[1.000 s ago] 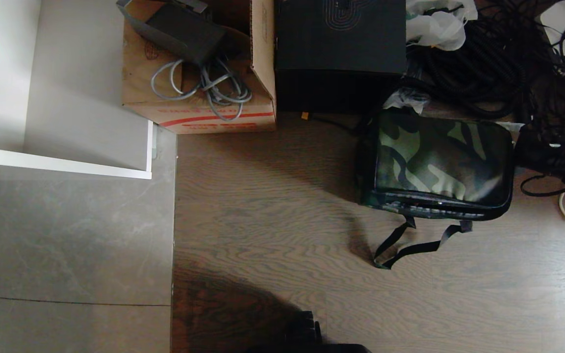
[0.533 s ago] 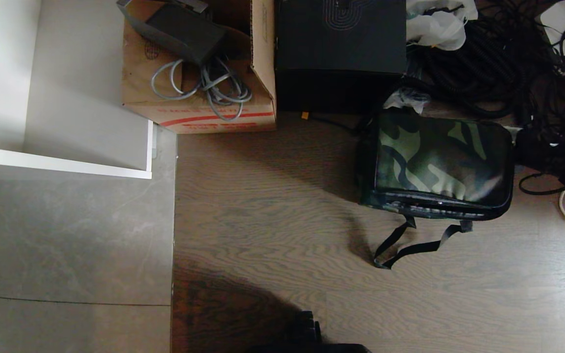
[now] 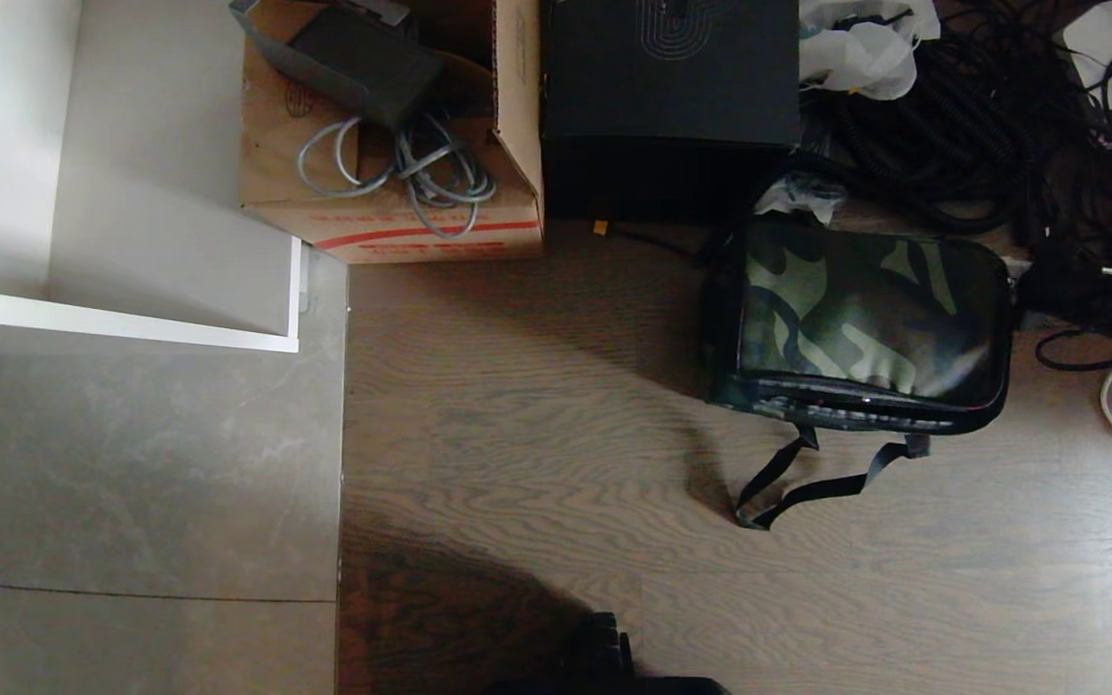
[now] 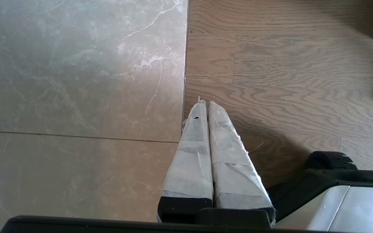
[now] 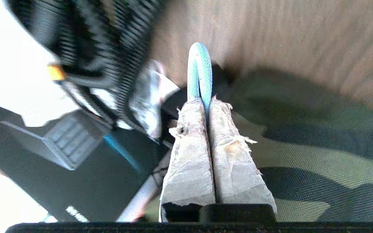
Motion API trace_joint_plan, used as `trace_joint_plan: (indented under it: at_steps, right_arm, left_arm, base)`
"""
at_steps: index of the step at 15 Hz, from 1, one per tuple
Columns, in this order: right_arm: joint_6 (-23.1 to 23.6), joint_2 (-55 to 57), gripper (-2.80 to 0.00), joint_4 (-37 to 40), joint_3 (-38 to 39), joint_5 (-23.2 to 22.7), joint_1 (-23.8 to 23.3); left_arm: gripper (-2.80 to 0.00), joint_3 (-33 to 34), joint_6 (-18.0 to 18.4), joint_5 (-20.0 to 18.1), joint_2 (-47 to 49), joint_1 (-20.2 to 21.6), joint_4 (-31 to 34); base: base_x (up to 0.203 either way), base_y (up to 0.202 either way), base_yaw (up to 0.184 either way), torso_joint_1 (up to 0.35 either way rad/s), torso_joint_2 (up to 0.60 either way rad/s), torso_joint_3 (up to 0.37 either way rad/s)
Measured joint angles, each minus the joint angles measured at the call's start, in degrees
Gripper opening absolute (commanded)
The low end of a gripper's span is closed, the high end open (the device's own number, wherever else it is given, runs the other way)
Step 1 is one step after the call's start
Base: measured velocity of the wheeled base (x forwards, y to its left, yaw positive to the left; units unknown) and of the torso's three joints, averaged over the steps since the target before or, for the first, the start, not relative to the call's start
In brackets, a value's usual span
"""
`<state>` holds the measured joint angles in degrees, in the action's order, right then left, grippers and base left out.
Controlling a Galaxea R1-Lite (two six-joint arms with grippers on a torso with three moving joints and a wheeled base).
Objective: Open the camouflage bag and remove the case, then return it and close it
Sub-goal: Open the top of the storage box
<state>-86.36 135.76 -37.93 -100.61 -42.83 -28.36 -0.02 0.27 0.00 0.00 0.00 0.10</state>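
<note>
The right gripper (image 5: 207, 100) is squeezed tight on a thin blue loop (image 5: 199, 69). The loop sticks out past its fingertips in the middle of the right wrist view. The bag (image 5: 306, 152) lies right under the fingers and fills the lower right of that view. The loop seems to come from the bag's edge, but I cannot tell for sure. Black ribbed hoses (image 5: 86, 42) lie in the upper left.

In the head view, the bag (image 3: 865, 314) lies flat on the wood floor (image 3: 537, 434) at the middle right, zipped shut. Its black strap (image 3: 812, 483) trails toward the bottom. A black box (image 3: 669, 106) stands just above it, beside a cardboard box (image 3: 392, 208).

The left gripper (image 4: 207, 103) is pressed shut and holds nothing, low in the middle of its view, over the seam between tile and wood.
</note>
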Motion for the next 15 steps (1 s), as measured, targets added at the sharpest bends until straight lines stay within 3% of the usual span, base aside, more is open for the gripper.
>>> trace_joint_plan:
  at_steps: [6,15]
  right_arm:
    - [2.0,-4.9,-2.8,-2.3,1.8,-4.6,-3.7]
    - [2.5,-7.0,-2.8,-2.7,-0.8,-6.8,-2.2]
  left_arm:
    - [-2.8,0.0,0.0,0.0,0.0,0.0,0.0]
    - [-2.8,0.0,0.0,0.0,0.0,0.0,0.0]
  base:
    - [0.0,0.0,0.0,0.0,0.0,0.0]
    - [0.0,0.0,0.0,0.0,0.0,0.0]
